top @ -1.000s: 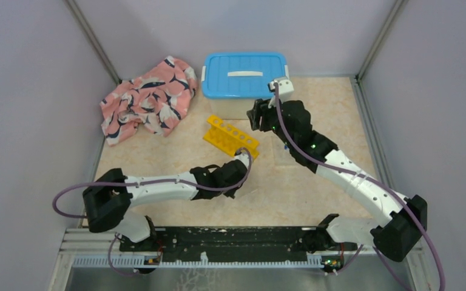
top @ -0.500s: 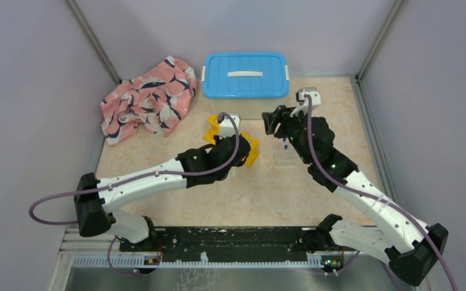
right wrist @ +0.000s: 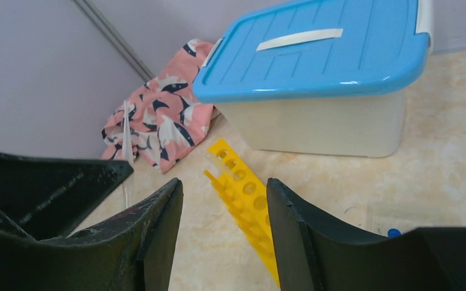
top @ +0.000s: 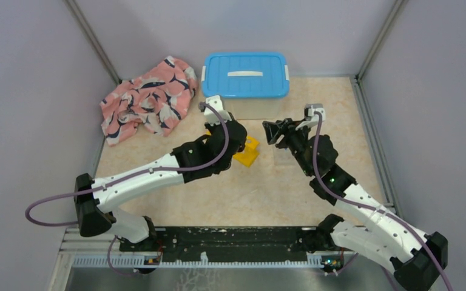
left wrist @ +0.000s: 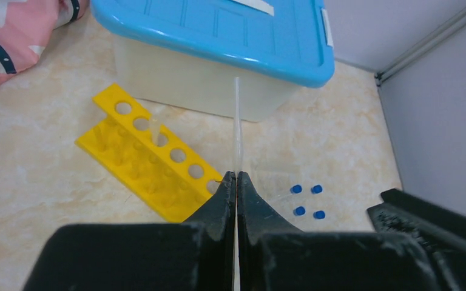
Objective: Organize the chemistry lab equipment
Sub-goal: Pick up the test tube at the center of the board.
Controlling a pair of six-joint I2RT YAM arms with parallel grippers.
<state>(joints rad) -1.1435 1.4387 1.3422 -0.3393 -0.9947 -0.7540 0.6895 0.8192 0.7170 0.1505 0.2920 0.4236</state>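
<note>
Moved: my left arm [top: 151, 176] has swung out from the near edge to reach over the yellow rack [top: 247, 151], and my right gripper [top: 272, 130] has backed off the white bin [top: 246, 76] to the rack's 3 o'clock.
Top view: the pink cloth [top: 148, 100] is at the rack's 10 o'clock and the bin at its 12.
Left wrist: my left gripper [left wrist: 236, 179] is pinched together on the held pipette [left wrist: 237, 121], over one end of the rack. A racked tube [left wrist: 156, 128] seems seated in a hole. The loose tubes [left wrist: 306, 201], blue-capped, lie at 4 o'clock.
Right wrist: the fingers are apart and hold nothing, with the rack visible between them.
Progress: early, I judge. One tube is racked, a pipette is in hand and several tubes are loose. Other equipment is out of sight.
</note>
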